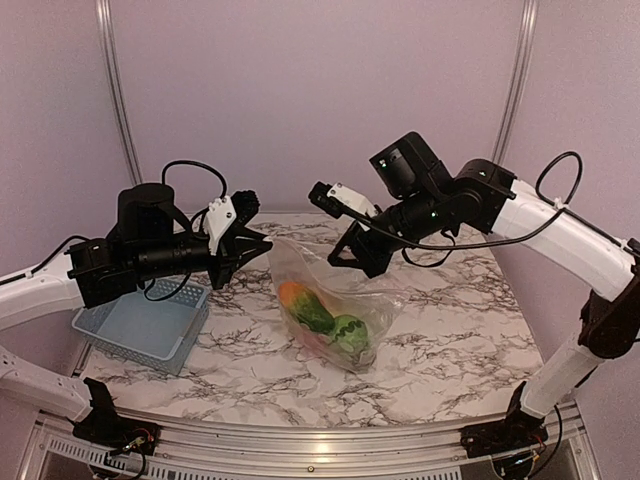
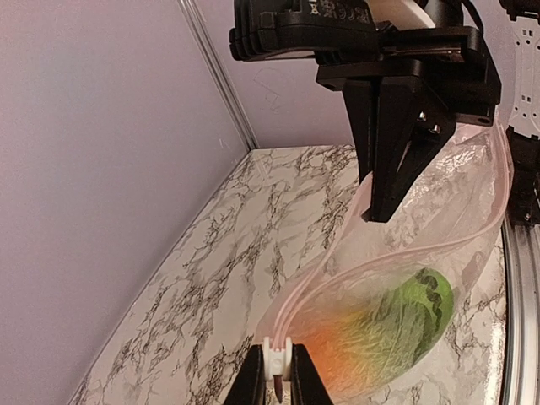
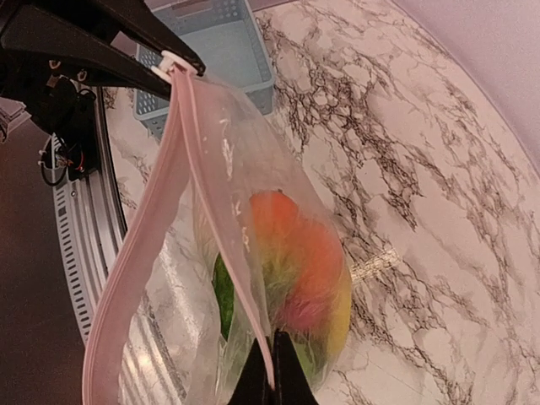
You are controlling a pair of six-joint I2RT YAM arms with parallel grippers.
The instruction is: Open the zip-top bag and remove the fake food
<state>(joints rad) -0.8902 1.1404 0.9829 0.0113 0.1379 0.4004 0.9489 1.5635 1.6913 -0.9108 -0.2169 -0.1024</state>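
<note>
Marble-patterned table: bears all the items below. Light blue slatted basket: at the left, under the left arm, nothing visible inside it. Zip-top bag: clear film, slung across the table's middle between the two arms, its loaded bottom resting on the marble and its pink zip strip raised. In the right wrist view the strip's two tracks look parted into a loop, so the mouth is judged at least partly open. Left gripper: fingers pressed together on the white slider at one end of the strip. Right gripper: fingers closed flat, pinching the bag's lip further along the strip. Fake food: orange, green, red and yellow pieces bunched at the bag's low end, all inside. Hazards, as judged: the thin film may slip from the right pinch if the arms pull apart, and the mouth would fall shut. A hard pull on the slider could stretch or tear the strip. Tipping the raised mouth might let round pieces roll off the table.
</note>
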